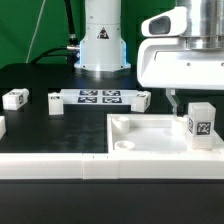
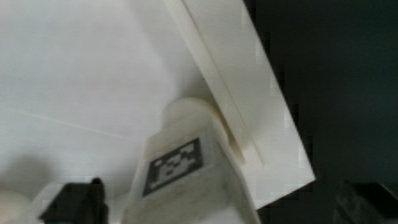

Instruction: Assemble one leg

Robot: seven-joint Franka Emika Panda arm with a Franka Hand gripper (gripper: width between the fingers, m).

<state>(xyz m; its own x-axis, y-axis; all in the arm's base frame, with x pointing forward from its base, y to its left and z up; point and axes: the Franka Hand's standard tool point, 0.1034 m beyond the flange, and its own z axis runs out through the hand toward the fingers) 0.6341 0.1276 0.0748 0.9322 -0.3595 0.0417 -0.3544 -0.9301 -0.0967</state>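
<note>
Here the leg (image 1: 201,124) stands upright on the tray (image 1: 140,135), at the exterior view's right, tag facing the camera. Hand (image 1: 183,101) sits directly above it; fingers mostly hidden, no grip on the leg. Wrist view: leg (image 2: 183,160) against tray rim (image 2: 240,90).

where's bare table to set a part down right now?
Free: the black table between the flat white marker board and the large white square rimmed tray, exterior view's left of the tray. Crowded: the tray's exterior-view right corner, where the claw sits at the small white tagged leg.
</note>
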